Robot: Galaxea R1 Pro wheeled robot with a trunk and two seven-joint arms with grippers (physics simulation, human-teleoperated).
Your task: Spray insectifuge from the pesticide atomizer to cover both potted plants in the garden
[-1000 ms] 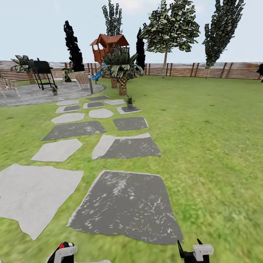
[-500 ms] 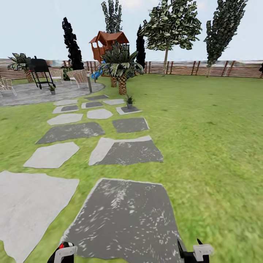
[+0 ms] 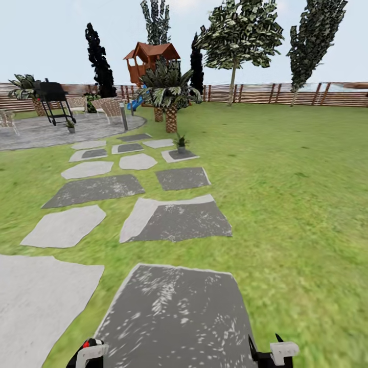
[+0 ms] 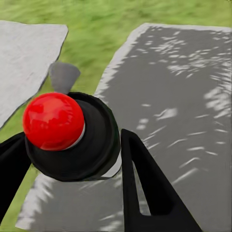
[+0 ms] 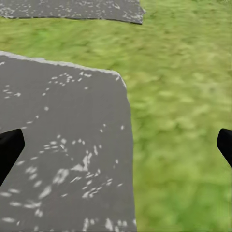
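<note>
The pesticide atomizer [image 4: 72, 145], a black cylinder with a red tip, sits between the two black fingers [image 4: 145, 193] of my left gripper [image 4: 67, 159], which is shut on it. In the head view that gripper [image 3: 86, 355] shows at the bottom edge with the atomizer's red tip [image 3: 86, 344] on top. My right gripper [image 3: 266, 351] hangs at the bottom right, and its wrist view shows it [image 5: 116, 147] open with nothing between the fingertips. One potted plant [image 3: 181, 142] stands on a far stepping stone. A second potted plant [image 3: 70, 124] stands on the patio by the grill.
Grey stepping stones [image 3: 174, 220] lead ahead across the lawn to the round patio [image 3: 46, 134], which holds a black grill [image 3: 53, 99] and wicker chairs [image 3: 112, 108]. A palm [image 3: 169, 94] stands behind the nearer plant. A wooden fence [image 3: 266, 94] closes the far side.
The whole view has shifted as the robot rolls forward along the stones, so the near stones have slid down the picture. Both grippers keep their pose.
</note>
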